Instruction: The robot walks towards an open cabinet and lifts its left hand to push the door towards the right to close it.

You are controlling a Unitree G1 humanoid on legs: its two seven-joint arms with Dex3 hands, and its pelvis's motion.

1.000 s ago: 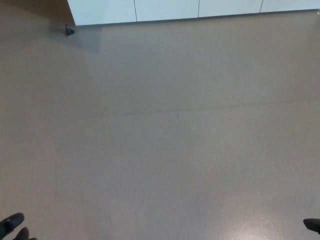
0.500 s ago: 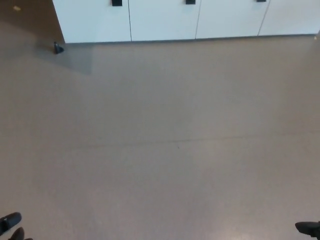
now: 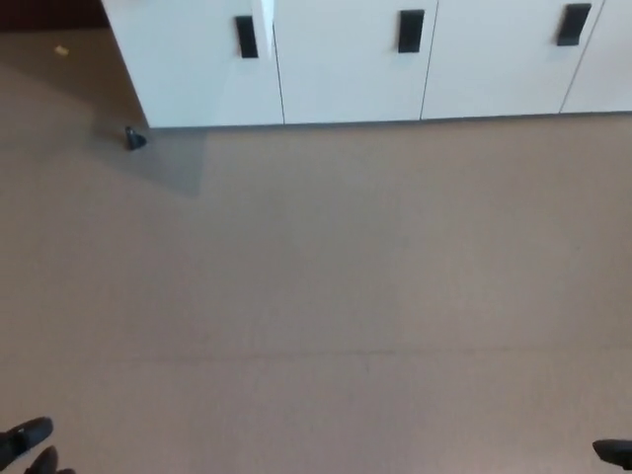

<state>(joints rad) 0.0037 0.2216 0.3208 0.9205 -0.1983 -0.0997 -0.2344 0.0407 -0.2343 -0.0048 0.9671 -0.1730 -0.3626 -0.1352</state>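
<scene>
Floor (image 3: pixel 326 296) fills most of the head view, because the robot is well short of its goal and both arms hang low at its sides. Only a sliver of each shows: the left hand (image 3: pixel 28 446) at the bottom left corner, the right hand (image 3: pixel 614 452) at the bottom right corner. Too little of either is visible to tell whether the fingers are spread or closed, and neither is seen holding anything.

The cabinet (image 3: pixel 395 69) runs along the top edge, well apart from the hands. It is white and plain-fronted, with dark vertical handles (image 3: pixel 411 31) set high on each panel and thin seams between them. The open upper door looks like the door to be pushed: its white lower end juts in at the top edge by the seam between the first two panels, though the angle is hard to judge from above. Just beside the cabinet's lower left corner a small dark object (image 3: pixel 133 138), perhaps a doorstop, sits on the floor.
</scene>
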